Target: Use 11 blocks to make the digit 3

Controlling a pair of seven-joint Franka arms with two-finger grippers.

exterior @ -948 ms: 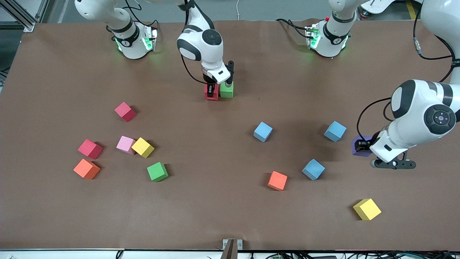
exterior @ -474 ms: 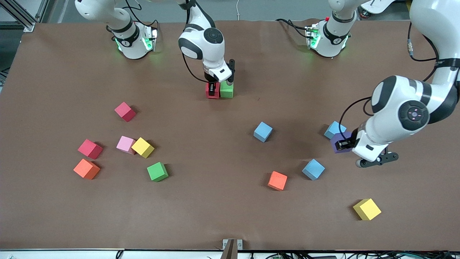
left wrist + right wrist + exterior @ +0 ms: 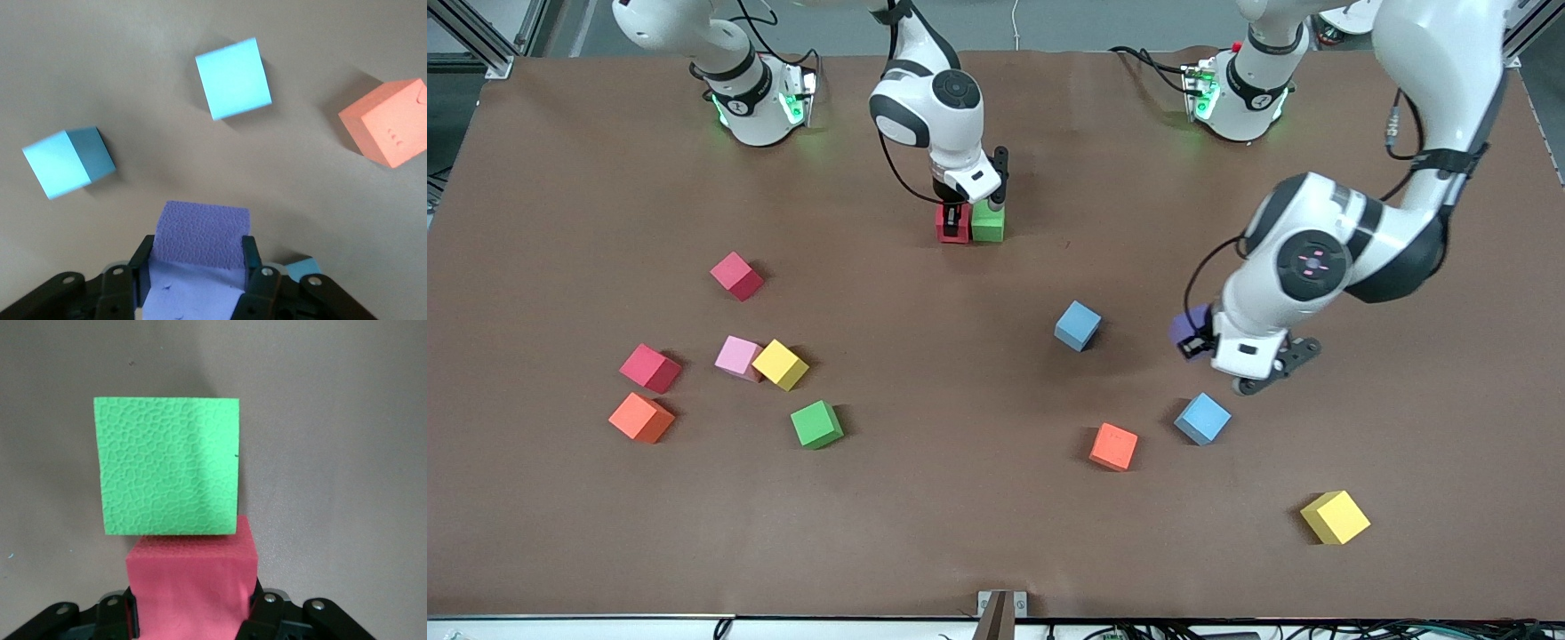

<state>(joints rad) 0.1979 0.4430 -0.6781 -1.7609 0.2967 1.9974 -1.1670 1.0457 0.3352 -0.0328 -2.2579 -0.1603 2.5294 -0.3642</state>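
— Where's the purple block (image 3: 1189, 328)?
— Clamped in the left gripper (image 3: 1197, 342), up over bare table between two light blue blocks (image 3: 1078, 324).
— And the right gripper (image 3: 957, 219)?
— Closed on a red block (image 3: 951, 227), touching the green block (image 3: 988, 223) beside it.

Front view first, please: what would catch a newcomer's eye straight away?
The left hand carries a purple block in the air, over bare table between two light blue blocks. The right hand is shut on a red block set right beside a green block, close to the robots' bases. Other coloured blocks lie scattered, with a cluster of six toward the right arm's end.
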